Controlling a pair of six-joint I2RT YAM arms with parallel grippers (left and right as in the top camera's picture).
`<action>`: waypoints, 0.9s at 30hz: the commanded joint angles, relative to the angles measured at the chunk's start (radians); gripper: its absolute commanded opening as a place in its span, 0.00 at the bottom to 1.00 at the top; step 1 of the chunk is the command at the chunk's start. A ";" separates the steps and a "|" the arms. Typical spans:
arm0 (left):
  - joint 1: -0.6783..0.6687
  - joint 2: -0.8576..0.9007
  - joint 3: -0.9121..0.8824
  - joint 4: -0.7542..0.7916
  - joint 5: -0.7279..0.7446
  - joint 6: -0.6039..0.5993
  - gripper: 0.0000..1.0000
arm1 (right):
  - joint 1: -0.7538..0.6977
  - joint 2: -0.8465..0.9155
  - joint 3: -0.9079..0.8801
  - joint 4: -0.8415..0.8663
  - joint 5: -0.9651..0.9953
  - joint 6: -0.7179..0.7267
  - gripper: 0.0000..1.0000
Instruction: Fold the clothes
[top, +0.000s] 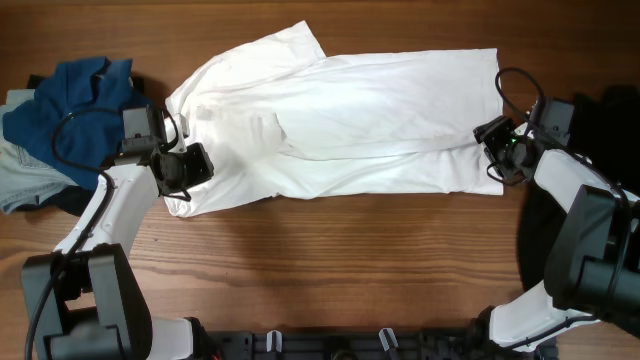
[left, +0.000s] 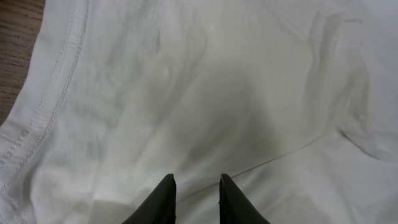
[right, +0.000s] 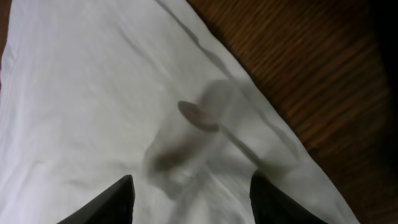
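The clothes, a large white shirt (top: 350, 120), lie spread across the middle of the wooden table. My left gripper (top: 198, 166) hovers at the shirt's lower left edge. In the left wrist view its black fingertips (left: 166, 184) stand a narrow gap apart over the white fabric (left: 217, 93), with nothing visibly pinched between them. My right gripper (top: 494, 150) is at the shirt's right edge. In the right wrist view (right: 193, 193) its jaws stand wide apart above a blurred raised fold of the cloth (right: 186, 143), holding nothing.
A dark blue garment (top: 80, 100) and a pale grey one (top: 18, 175) lie heaped at the far left behind my left arm. A black garment (top: 615, 105) sits at the far right. Bare wood (top: 350, 260) runs along the front.
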 joint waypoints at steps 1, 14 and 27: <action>-0.004 -0.013 0.011 0.006 0.016 0.016 0.24 | 0.005 0.080 0.000 0.032 -0.052 -0.037 0.45; -0.004 -0.013 0.011 0.007 0.016 0.016 0.25 | -0.034 0.003 0.008 -0.014 -0.260 -0.107 0.41; -0.004 -0.013 0.011 0.019 0.016 0.016 0.26 | -0.029 0.002 0.008 -0.014 -0.247 -0.129 0.41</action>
